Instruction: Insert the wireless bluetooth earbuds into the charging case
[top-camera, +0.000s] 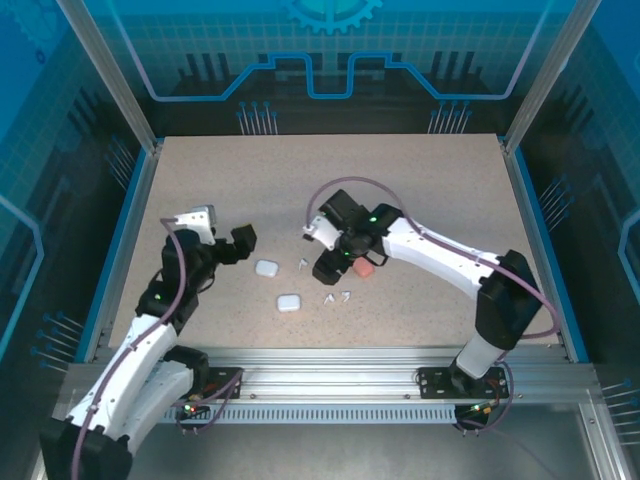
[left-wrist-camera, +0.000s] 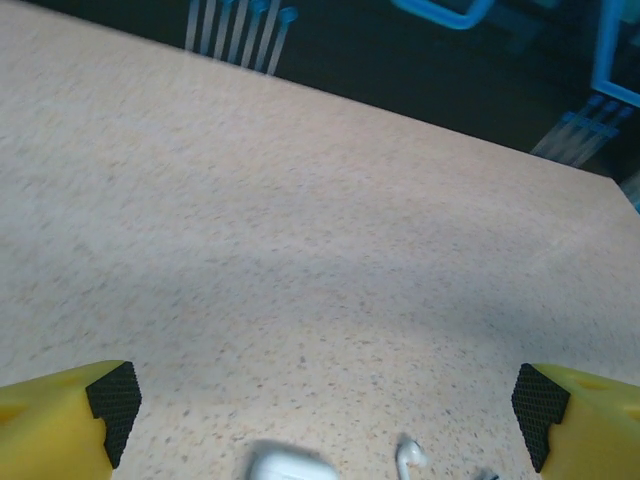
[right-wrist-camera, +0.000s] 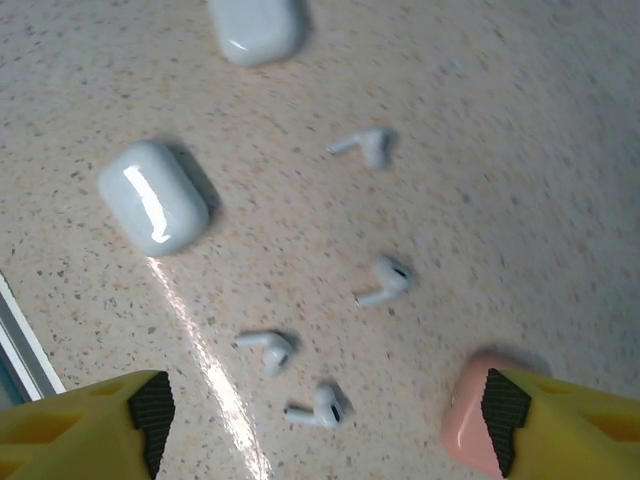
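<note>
Several white earbuds lie loose on the table: one further off, one in the middle, and two close under my right gripper, which hovers open above them. From above, the buds sit beside that gripper. A closed white case lies to their left, a second white case beyond it. A closed pink case is half behind the right finger. The salmon-pink buds are out of view. My left gripper is open and holds nothing, left of a white case.
The left wrist view has a blurred white case and one earbud at its bottom edge, with bare speckled table beyond. Blue rails border the table, and a metal rail runs along the near edge.
</note>
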